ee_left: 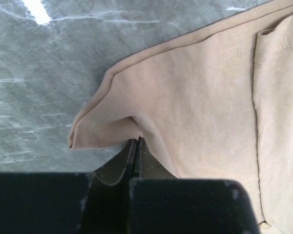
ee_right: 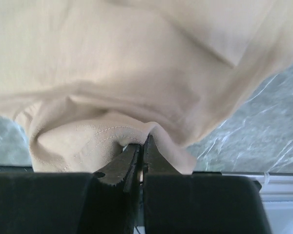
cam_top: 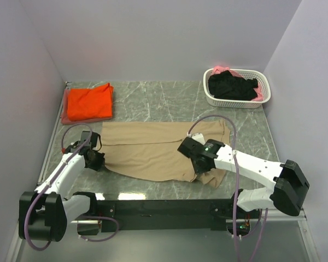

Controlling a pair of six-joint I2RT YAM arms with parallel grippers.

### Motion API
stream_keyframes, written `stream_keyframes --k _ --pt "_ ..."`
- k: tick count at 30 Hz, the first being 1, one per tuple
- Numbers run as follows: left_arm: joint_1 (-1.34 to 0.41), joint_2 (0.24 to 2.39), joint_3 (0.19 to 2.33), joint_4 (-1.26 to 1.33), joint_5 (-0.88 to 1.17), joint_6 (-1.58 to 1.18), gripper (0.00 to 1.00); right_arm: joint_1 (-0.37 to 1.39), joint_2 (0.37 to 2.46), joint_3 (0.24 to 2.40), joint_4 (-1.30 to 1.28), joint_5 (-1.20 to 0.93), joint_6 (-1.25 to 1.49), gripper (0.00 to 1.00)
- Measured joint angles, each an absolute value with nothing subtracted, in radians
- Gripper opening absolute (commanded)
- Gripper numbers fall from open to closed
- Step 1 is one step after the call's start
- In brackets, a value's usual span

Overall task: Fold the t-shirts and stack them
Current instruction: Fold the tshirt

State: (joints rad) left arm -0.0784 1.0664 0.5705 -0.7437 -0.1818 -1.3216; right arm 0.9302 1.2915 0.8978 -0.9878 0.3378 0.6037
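Observation:
A tan t-shirt [cam_top: 153, 150] lies spread across the middle of the marble table. My left gripper [cam_top: 98, 160] is shut on its left edge; the left wrist view shows the jaws closed on a pinch of tan cloth [ee_left: 136, 129]. My right gripper [cam_top: 190, 150] is shut on the shirt's right part and holds a fold of tan cloth [ee_right: 112, 131] lifted above the table. An orange t-shirt [cam_top: 88, 102] lies folded at the far left. Black [cam_top: 232, 86] and pink [cam_top: 223, 69] t-shirts sit in the basket.
A white slotted basket [cam_top: 238, 101] stands at the far right corner. Walls close in on the left, back and right. The black base rail [cam_top: 164, 207] runs along the near edge, and grey marble [cam_top: 153, 103] shows between the shirts.

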Motion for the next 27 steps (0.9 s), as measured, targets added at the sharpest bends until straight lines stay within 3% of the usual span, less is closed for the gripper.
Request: stream_keyframes --k 27 --pt "-0.078 1.357 0.792 -0.63 -0.21 -1.304 0.01 0.642 1.5 1.2 -0.871 0.528 0.417 0.0"
